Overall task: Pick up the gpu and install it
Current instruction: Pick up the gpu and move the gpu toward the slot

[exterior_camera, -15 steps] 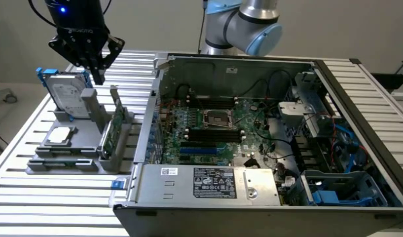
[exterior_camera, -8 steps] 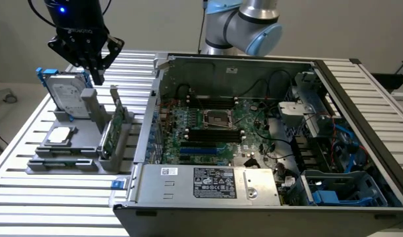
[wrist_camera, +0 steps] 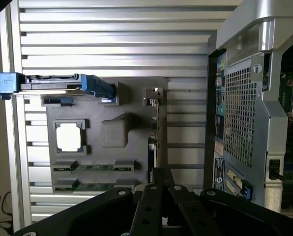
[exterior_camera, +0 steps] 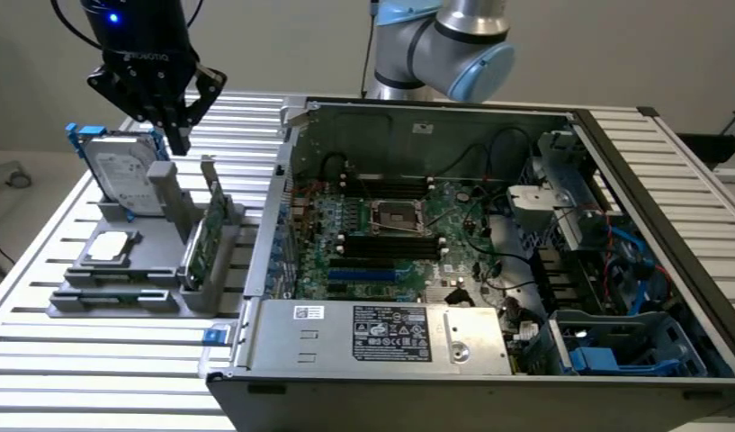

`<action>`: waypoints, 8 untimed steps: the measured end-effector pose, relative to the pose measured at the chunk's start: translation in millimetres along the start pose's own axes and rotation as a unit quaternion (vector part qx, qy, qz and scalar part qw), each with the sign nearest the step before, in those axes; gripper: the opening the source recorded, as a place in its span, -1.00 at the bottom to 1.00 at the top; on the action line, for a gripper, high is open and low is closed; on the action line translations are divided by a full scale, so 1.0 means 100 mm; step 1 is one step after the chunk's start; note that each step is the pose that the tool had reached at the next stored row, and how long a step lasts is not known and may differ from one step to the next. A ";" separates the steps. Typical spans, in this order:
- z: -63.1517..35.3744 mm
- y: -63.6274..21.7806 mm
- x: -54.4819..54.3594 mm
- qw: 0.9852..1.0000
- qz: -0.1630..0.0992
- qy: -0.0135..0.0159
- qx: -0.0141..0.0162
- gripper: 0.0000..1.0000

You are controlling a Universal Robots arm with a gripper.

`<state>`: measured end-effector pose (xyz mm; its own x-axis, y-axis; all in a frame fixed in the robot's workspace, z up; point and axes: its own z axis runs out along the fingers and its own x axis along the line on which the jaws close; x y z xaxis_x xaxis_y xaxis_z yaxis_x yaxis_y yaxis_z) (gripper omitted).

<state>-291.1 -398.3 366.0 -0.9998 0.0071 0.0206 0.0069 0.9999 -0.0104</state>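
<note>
**Parts station: gpu in its rack, pincer above and empty**

- Pincer (exterior_camera: 179,137): black, fingers drawn together with nothing between them. It hangs over the gpu's side of the grey holder, above the parts and touching none. In the wrist view its tips (wrist_camera: 161,173) sit in line with the card's thin edge.
- Gpu (exterior_camera: 210,225): green card standing on edge in a slot of the grey holder (exterior_camera: 115,297), on the side nearest the computer case; silver bracket (wrist_camera: 153,93) at one end. Not lifted, not installed.
- Hard drive (exterior_camera: 125,175): silver, blue frame, upright at the holder's far corner.
- Processor chip (exterior_camera: 109,247): square, silver, lying flat in its recess.
- Computer case (exterior_camera: 463,243): open, motherboard exposed, just beside the holder at the exterior view's right.
- Counter (exterior_camera: 91,378): slatted aluminium, carrying holder and case.
</note>
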 end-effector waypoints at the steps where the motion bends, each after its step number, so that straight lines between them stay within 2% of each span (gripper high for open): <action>1: 0.000 0.000 0.00 1.000 0.000 0.000 0.000 -0.76; 2: 0.000 0.000 0.00 1.000 0.000 0.000 0.000 -0.65; 3: 0.000 0.000 0.00 1.000 0.000 0.000 0.000 -0.65; 4: 0.000 0.000 0.00 1.000 0.000 0.000 0.000 -0.41; 7: 0.002 0.000 0.00 1.000 0.000 0.000 0.000 -0.29; 8: 0.012 0.001 0.00 1.000 0.000 0.000 0.002 -0.29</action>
<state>-291.4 -398.3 364.9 -0.9998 0.0072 0.0204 0.0069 0.9999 -0.0141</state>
